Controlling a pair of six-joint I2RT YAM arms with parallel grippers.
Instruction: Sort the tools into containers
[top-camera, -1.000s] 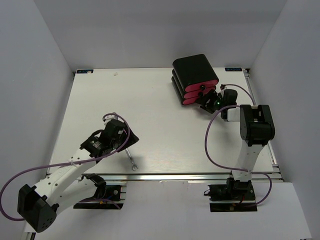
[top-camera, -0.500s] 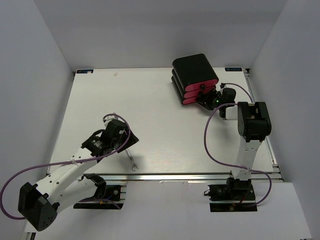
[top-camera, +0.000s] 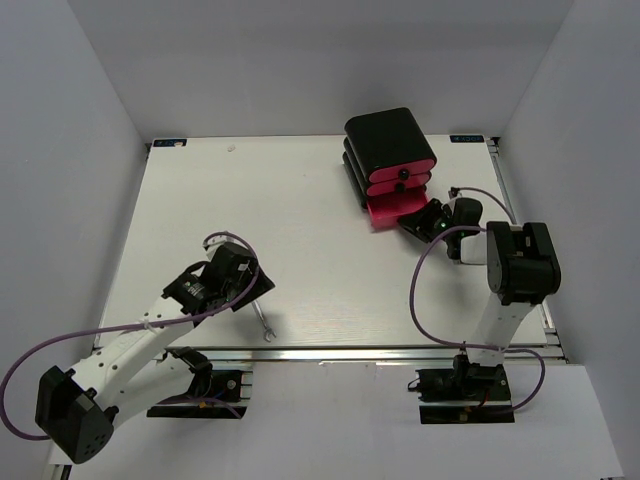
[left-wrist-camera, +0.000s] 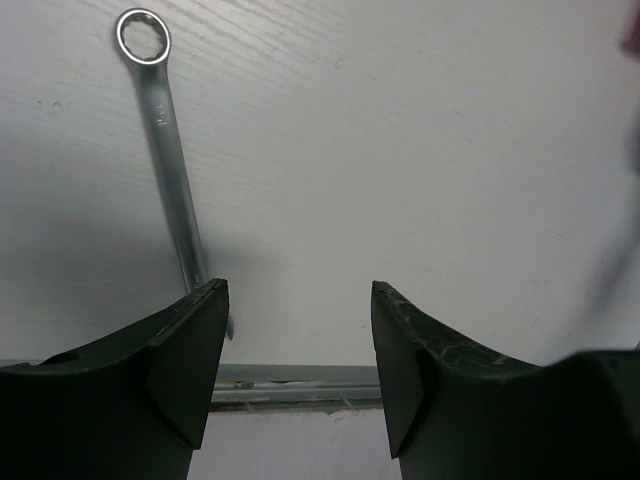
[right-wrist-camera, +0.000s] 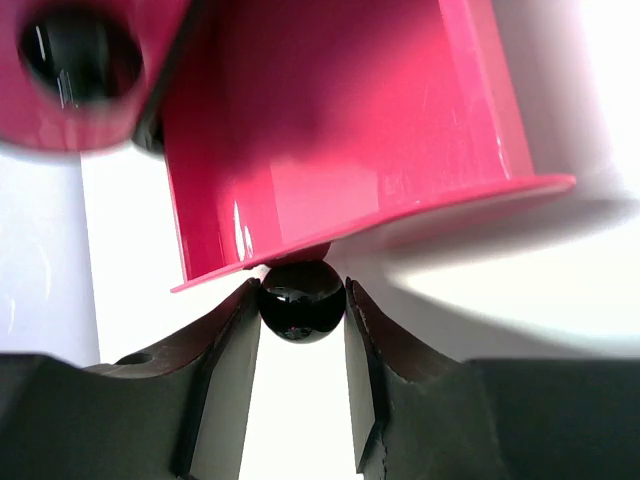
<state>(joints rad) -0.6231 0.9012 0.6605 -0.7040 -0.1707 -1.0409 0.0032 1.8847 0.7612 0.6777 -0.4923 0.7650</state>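
A slim silver wrench (top-camera: 263, 322) lies flat on the worktop (top-camera: 300, 200) close to its near edge, one end ring-shaped, its shaft nearly at right angles to that edge. At the far right stands a stack of three black rounded drawers (top-camera: 390, 145) with pink fronts, turned at an angle. The upper two are closed. The bottom drawer (top-camera: 393, 210) sticks out towards the near right, its glossy pink inside showing, and its small round black knob (right-wrist-camera: 302, 298) is pinched between the fingers of the right hand (right-wrist-camera: 302, 310).
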